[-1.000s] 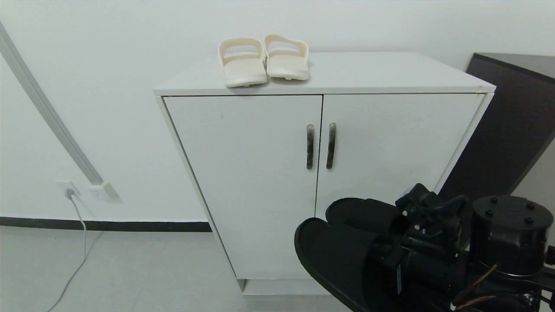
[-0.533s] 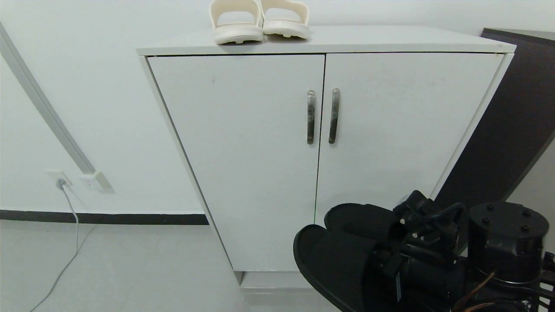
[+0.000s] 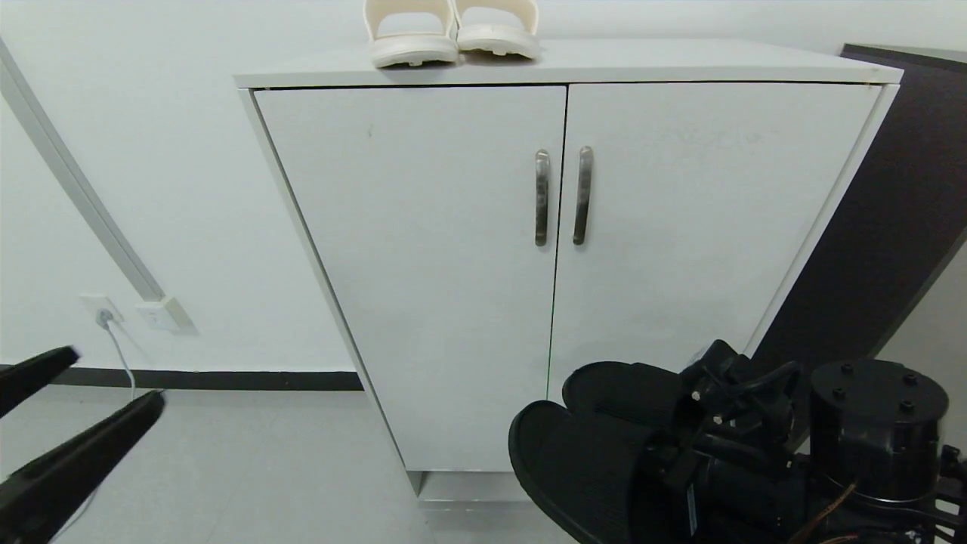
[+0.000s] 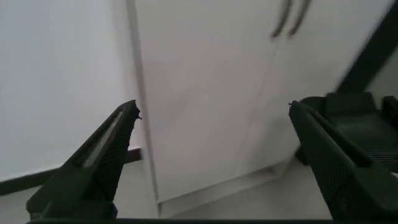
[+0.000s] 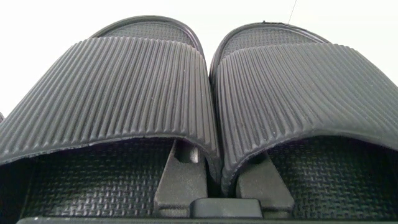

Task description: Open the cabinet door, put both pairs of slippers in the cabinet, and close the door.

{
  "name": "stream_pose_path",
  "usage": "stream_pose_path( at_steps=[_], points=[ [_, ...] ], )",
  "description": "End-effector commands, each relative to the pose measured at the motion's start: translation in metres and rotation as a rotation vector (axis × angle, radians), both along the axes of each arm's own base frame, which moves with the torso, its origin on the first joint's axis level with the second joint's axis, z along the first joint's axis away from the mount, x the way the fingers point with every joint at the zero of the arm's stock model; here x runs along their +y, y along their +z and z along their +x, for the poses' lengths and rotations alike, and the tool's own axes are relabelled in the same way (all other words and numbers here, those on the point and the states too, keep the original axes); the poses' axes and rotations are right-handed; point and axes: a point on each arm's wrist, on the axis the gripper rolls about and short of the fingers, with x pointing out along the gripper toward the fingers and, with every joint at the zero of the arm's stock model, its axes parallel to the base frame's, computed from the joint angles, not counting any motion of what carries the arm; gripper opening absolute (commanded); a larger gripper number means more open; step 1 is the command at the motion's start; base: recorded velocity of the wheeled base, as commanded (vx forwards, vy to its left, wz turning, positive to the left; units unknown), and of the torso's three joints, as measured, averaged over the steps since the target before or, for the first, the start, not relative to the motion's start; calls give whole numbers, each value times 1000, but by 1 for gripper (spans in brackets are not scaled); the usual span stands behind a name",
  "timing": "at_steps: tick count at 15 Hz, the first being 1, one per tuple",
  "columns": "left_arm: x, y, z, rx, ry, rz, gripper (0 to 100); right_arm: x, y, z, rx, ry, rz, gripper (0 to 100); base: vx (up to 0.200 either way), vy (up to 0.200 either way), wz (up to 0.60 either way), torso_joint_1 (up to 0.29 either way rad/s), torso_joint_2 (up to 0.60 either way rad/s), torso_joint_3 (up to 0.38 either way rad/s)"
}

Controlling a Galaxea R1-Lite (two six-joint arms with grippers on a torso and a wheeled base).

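Note:
The white cabinet point(image 3: 423, 272) stands before me with both doors shut, its two metal handles point(image 3: 542, 196) side by side at the middle seam. A cream pair of slippers point(image 3: 452, 34) sits on its top. My right gripper point(image 3: 684, 434) is low at the right, in front of the right door, shut on the black pair of slippers point(image 3: 589, 446). In the right wrist view its fingers point(image 5: 180, 180) reach under the straps and pinch the two black slippers' point(image 5: 143, 81) adjoining sides. My left gripper point(image 3: 113, 375) is low at the left, open and empty point(image 4: 214, 112), pointing toward the cabinet point(image 4: 205, 93).
A dark panel point(image 3: 891, 227) stands right of the cabinet. On the left wall a slanted conduit point(image 3: 75, 189) runs down to sockets point(image 3: 162, 313), from which a cable point(image 3: 121, 355) hangs to the floor. Bare floor point(image 3: 264, 468) lies left of the cabinet.
The head camera shifted, so the cabinet sits higher in the picture. My left gripper has come into view at the lower left. The right gripper still holds the black slippers.

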Motion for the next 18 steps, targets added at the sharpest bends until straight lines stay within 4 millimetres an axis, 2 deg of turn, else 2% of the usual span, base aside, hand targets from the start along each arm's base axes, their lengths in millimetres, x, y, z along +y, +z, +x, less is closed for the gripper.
stream_pose_path(
  at_steps=[1, 5, 7, 8, 10, 12, 14, 16, 18],
  points=[
    [-22, 8, 53, 85, -184, 7, 100, 1, -1, 0, 2, 4, -2, 0, 0, 0, 0, 0, 0, 0],
    [-58, 22, 84, 105, -348, 19, 100, 3, -2, -5, 6, 24, -6, 0, 0, 0, 0, 0, 0, 0],
    [-67, 27, 95, 105, -369, 20, 100, 3, -3, -5, 8, 25, -8, 0, 0, 0, 0, 0, 0, 0],
    [-82, 36, 108, 104, -409, 3, 100, 4, -3, -5, 8, 27, -8, 0, 0, 0, 0, 0, 0, 0],
    [-103, 49, 118, 101, -461, -34, 100, 5, -3, -6, 7, 33, -7, 0, 0, 0, 0, 0, 0, 0],
    [-123, 50, 135, 113, -478, -32, 100, 5, -3, -6, 9, 33, -10, 0, 0, 0, 0, 0, 0, 0],
    [-141, 43, 155, 141, -495, -22, 100, 5, -4, -6, 13, 34, -8, 0, 0, 0, 0, 0, 0, 0],
    [-158, 45, 163, 153, -533, -54, 100, 5, -4, -6, 13, 34, -11, 0, 0, 0, 0, 0, 0, 0],
    [-170, 52, 164, 157, -573, -97, 100, 5, -4, -6, 12, 34, -9, 0, 0, 0, 0, 0, 0, 0]
  ],
)
